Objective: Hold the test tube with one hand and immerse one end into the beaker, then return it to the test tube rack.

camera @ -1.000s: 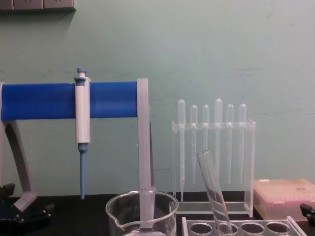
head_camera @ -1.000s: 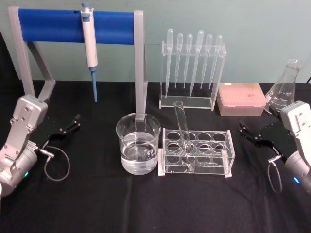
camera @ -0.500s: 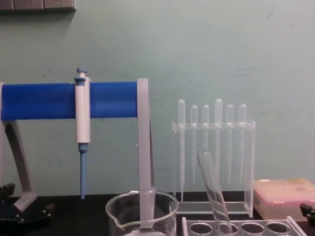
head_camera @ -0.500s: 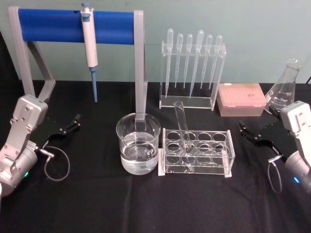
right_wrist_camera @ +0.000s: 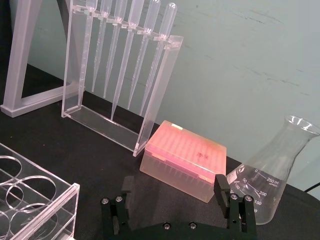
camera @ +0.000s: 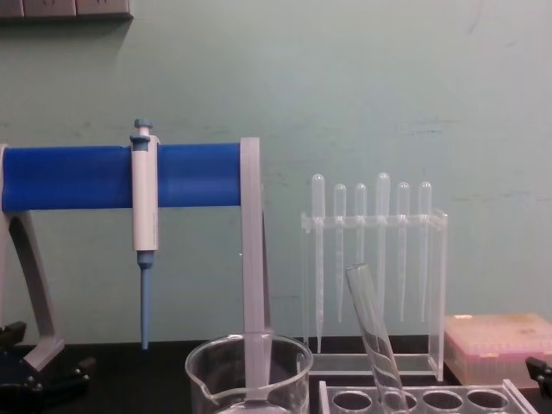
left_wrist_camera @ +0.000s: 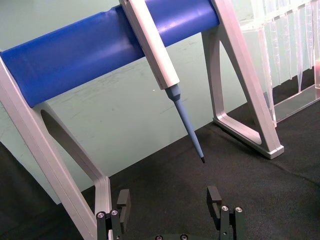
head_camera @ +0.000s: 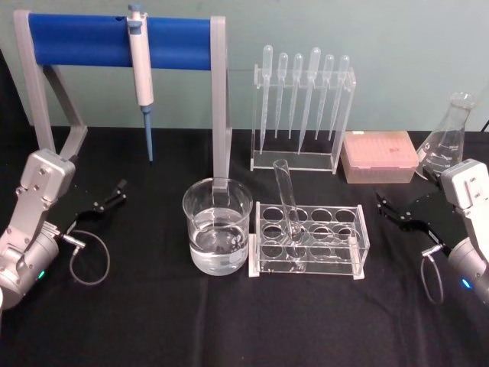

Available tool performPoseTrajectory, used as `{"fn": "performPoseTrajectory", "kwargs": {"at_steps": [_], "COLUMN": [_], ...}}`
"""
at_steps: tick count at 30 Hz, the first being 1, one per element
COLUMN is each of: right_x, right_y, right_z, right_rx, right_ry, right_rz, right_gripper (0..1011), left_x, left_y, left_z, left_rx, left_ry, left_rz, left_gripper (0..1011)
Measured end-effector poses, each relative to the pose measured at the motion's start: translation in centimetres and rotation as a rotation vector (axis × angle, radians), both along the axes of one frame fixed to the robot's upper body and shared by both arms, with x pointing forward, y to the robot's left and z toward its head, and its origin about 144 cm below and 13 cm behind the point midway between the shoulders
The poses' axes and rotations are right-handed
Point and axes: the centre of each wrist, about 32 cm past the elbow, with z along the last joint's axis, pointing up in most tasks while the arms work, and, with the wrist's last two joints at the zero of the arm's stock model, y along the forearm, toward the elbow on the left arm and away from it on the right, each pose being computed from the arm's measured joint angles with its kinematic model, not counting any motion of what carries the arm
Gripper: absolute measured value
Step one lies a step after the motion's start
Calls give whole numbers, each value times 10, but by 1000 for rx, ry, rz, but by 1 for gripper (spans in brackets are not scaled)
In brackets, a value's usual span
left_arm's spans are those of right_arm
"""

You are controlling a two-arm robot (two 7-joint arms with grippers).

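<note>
The test tube [head_camera: 288, 205] leans tilted in the clear rack [head_camera: 338, 254] at mid-bench, just beside the beaker [head_camera: 217, 205], which is roughly half full of clear liquid. Near the bench's side edges, the left gripper [head_camera: 109, 198] and right gripper [head_camera: 390, 208] rest with jaws spread, empty.

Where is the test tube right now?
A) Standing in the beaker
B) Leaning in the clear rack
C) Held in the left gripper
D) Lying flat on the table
B: the test tube leans in a hole of the clear rack, beside the beaker, while the left gripper and right gripper sit open, well apart from it.
</note>
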Motion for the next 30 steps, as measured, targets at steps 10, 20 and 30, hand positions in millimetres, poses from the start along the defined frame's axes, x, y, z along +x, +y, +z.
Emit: {"fn": "performPoseTrajectory", "kwargs": {"at_steps": [10, 20, 30], "right_x": [-18, -68, -63], "right_y": [1, 8, 22], "right_z": [13, 50, 68], "right_rx": [-34, -48, 106], "right_ry": [-29, -24, 43], "right_rz": [9, 135, 403], "right_gripper": [1004, 1004, 1004], "left_x": [0, 0, 0], "left_y": [0, 0, 0], "left_z": [0, 0, 0], "left_rx": [0, 0, 0], "left_ry": [0, 0, 0], "left_rz": [0, 0, 0], "left_gripper": [1000, 1000, 1000]}}
